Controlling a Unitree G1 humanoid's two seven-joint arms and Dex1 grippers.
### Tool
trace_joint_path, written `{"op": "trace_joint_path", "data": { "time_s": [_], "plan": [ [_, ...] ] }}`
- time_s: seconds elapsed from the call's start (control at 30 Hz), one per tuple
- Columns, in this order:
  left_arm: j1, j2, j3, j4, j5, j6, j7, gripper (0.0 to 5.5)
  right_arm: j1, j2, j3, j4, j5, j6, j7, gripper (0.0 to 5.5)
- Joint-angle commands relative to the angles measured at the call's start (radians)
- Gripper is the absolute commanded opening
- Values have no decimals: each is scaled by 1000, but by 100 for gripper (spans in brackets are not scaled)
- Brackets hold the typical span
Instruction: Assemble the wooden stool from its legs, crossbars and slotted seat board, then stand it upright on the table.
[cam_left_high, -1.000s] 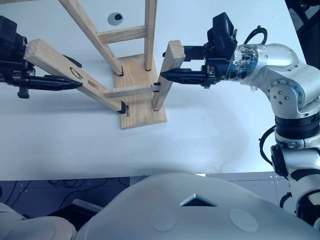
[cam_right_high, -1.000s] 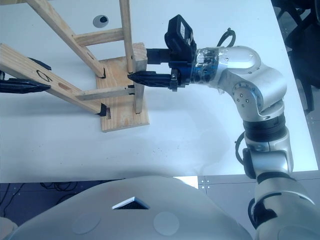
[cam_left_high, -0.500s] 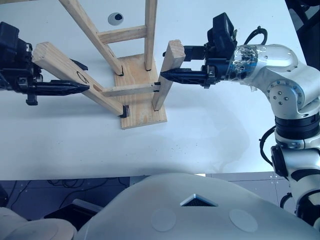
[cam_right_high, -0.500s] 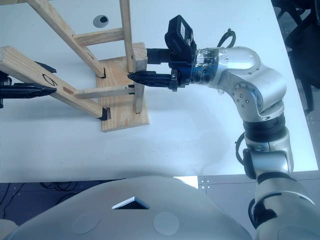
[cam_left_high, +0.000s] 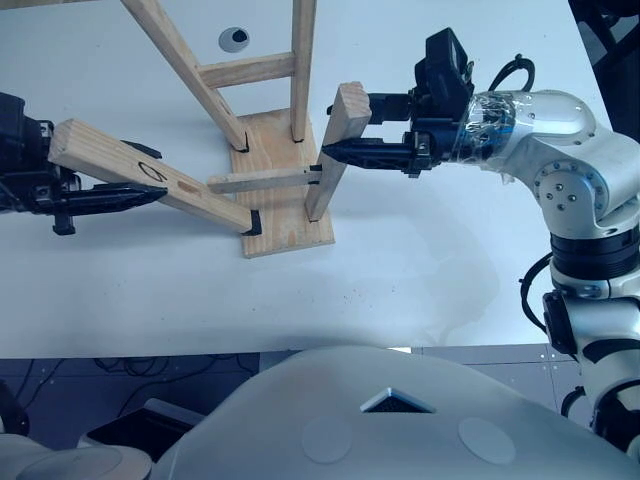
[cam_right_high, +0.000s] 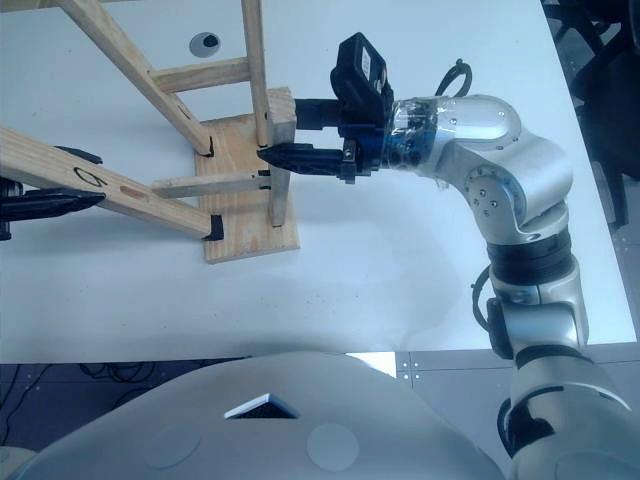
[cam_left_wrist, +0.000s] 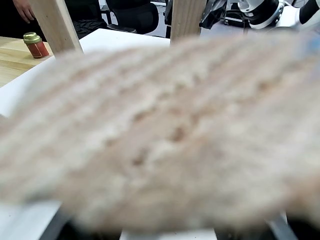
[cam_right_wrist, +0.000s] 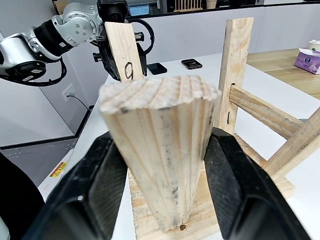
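"Where is the stool?"

"The seat board (cam_left_high: 290, 228) lies flat on the white desk (cam_left_high: 420, 270), in the upper middle of the head view. Two far legs (cam_left_high: 185, 70) stand up from its back edge, with a far crossbar (cam_left_high: 245, 70) between them."

"What does the right end effector (cam_left_high: 340, 125) hold?"

"It is shut tight on the upright leg (cam_left_high: 318, 195), just right of the middle. One finger is on each side of the wood, up near the top end. The leg's low end is on the board."

"And the left end effector (cam_left_high: 148, 170)?"

"It is at the left edge. It squeezes the slanted leg (cam_left_high: 205, 197) near its high end. That leg leans down to the right, and its low end touches the board's near left corner. I cannot tell if it sits in a slot."

"Does anything join those two legs?"

"Not yet, a thin near crossbar (cam_left_high: 265, 180) runs from the upright leg towards the slanted leg, but its left end is free."
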Motion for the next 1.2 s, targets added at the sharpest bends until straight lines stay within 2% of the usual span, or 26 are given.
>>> {"op": "trace_joint_path", "data": {
  "time_s": [0.03,0.3,0.53,0.77,0.9,1.03,1.2],
  "plan": [
    [6,18,-43,-22,83,-18,36,201,67,-23,58,27,-47,82,-19,216],
    [-45,53,-72,-70,117,-28,53,201,82,-20,69,8,-40,91,-27,216],
    [-51,36,-102,-120,117,-32,71,201,95,-9,75,-10,-33,95,-42,216],
    [-104,16,-165,-146,113,3,110,201,87,-27,99,-52,-46,86,-34,216],
    [-158,-4,-239,-231,122,82,163,201,71,-14,119,-115,-42,105,-60,216],
    [-208,-22,-291,-283,125,168,198,201,62,-56,197,-158,-127,73,-59,215],
    [-258,-19,-287,-297,112,232,206,201,60,-93,263,-161,-219,68,-59,215]
  ]
}}
